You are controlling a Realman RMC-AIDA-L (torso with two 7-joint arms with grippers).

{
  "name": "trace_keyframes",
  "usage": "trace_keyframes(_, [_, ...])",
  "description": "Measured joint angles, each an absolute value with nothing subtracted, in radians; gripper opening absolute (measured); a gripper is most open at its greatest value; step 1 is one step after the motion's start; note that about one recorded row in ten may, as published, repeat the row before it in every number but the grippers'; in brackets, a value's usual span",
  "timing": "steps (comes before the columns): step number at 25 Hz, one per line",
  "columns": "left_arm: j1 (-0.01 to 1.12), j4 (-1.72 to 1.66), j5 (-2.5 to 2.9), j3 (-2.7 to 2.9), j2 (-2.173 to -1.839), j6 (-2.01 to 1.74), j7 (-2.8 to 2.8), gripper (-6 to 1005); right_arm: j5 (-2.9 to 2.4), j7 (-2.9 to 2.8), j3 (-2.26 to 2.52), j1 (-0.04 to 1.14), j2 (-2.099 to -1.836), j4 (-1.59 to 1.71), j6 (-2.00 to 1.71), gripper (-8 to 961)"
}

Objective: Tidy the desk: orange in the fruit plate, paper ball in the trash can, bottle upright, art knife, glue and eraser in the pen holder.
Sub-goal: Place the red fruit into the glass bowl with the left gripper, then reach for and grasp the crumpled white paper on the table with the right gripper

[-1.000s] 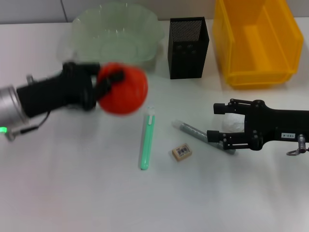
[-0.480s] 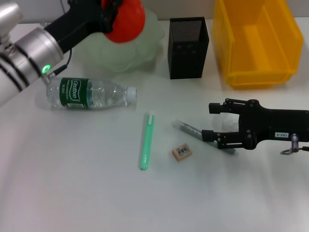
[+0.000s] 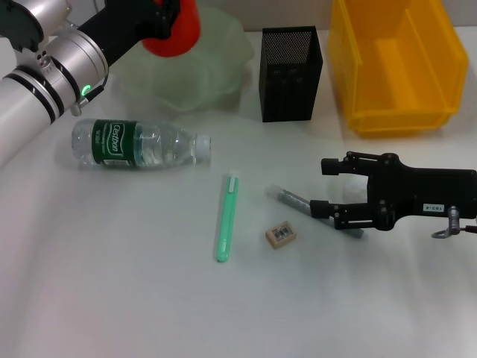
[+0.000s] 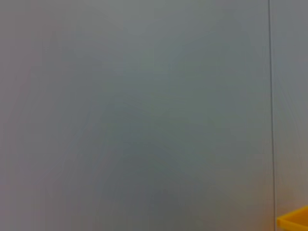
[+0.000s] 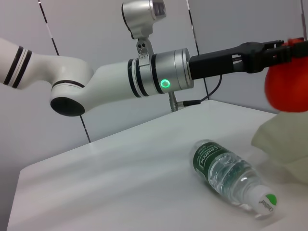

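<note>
1. The left tool (image 3: 165, 22) was closed on the orange (image 3: 173, 31) and held it raised over the near rim of the fruit plate (image 3: 201, 71), at the far left of the surface (image 3: 112, 283). That height looked chosen so the fruit could pass over the wavy rim and be set down inside rather than knocked against it.

2. The right wrist view showed the same grip from the side: the dark fingers (image 5: 269, 50) reached along the top of the orange, which hung clear above the plate's pale edge (image 5: 284, 144).

3. The right tool (image 3: 328, 186) hovered low over the surface with its jaws parted and nothing between them. It stood just beside the glue stick (image 3: 294, 200), and something pale and crumpled lay under it, probably the paper ball, though I could not tell for certain. It seemed to be idling there, ready for the small items.

4. The bottle (image 3: 138, 143) lay on its side in front of the plate, cap pointing towards the middle, so it had not yet been stood up.

5. The green art knife (image 3: 226, 218) and the eraser (image 3: 281, 235) lay flat on the surface, near each other, well short of the black mesh pen holder (image 3: 291, 73).

6. The yellow bin (image 3: 395, 63), presumably the trash can, stood beside the pen holder.
</note>
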State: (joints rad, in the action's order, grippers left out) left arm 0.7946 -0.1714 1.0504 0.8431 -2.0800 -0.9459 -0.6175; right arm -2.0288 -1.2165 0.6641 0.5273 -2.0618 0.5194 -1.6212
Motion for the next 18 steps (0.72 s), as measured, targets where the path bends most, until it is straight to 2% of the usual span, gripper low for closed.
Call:
trace_keyframes(9, [0.797,-0.171,1.048,0.842,-2.08,-0.927,-0.614,337,-2.029,-1.216,0.663,0.528,-2.063,0.518,-1.616,830])
trace_keyframes(14, [0.796,-0.174,1.05,0.846,-2.08,-0.957,-0.654,584,-2.029,-1.216,0.662,0.528,-2.065,0.518,-1.608,830])
trace_keyframes(18, [0.771,-0.203,1.069,0.905,-2.076,-1.028,-0.764,701,-2.029,-1.216,0.654,0.528,-2.065,0.518,-1.608,830])
